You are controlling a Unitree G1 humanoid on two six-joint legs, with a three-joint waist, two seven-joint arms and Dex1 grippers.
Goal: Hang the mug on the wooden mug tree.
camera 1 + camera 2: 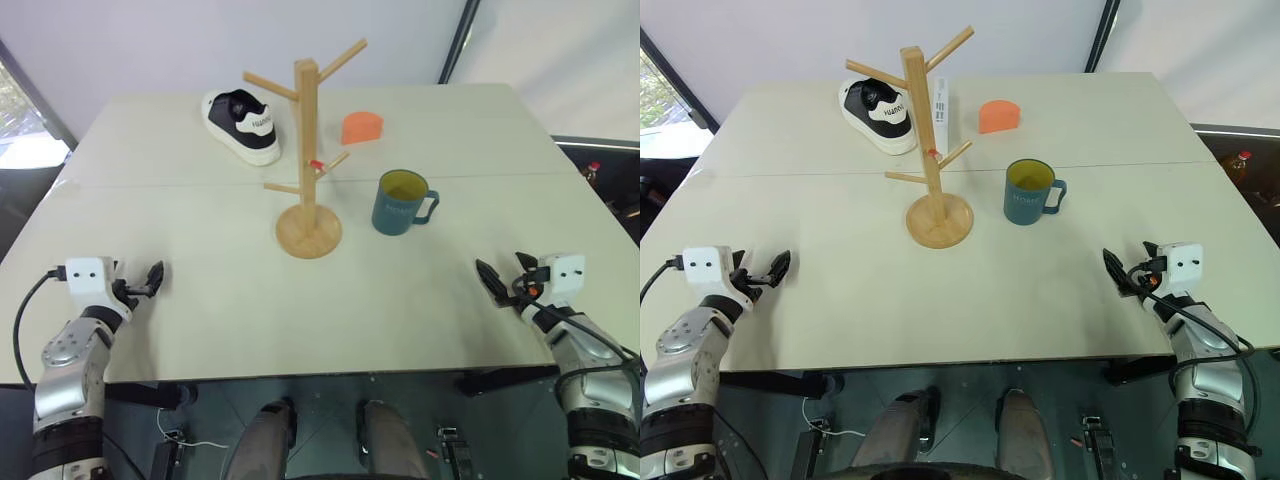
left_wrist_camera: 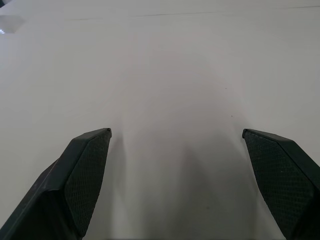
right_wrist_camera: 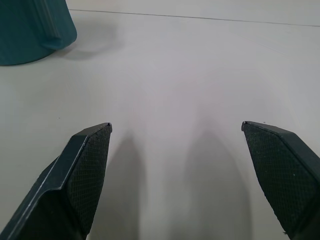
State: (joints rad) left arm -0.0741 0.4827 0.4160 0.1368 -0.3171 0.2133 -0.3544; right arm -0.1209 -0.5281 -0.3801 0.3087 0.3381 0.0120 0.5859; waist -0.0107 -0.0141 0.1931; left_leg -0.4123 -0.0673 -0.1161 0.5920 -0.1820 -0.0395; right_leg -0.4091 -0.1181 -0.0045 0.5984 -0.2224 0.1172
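Reaching forward low over the near edge of the pale matte worktop (image 1: 200,330), both arms lie nearly level and wide apart. The left claw (image 1: 152,279) has its two black textured fingers (image 2: 85,175) spread well apart with nothing between them, and the right claw (image 1: 497,282) is likewise spread wide and empty. The teal-blue ceramic mug (image 1: 400,202), glossy with a yellow inside and small white lettering, stands upright on the worktop with its loop handle turned to the right, just beside the light wooden mug tree (image 1: 308,160). That stand has a round disc base, a tall square post and slanted pegs, one red-tipped. Behind it lie a black-and-white sneaker (image 1: 243,125) and a small orange wedge-shaped object (image 1: 362,127). A thin seam crosses the worktop; light walls rise behind.
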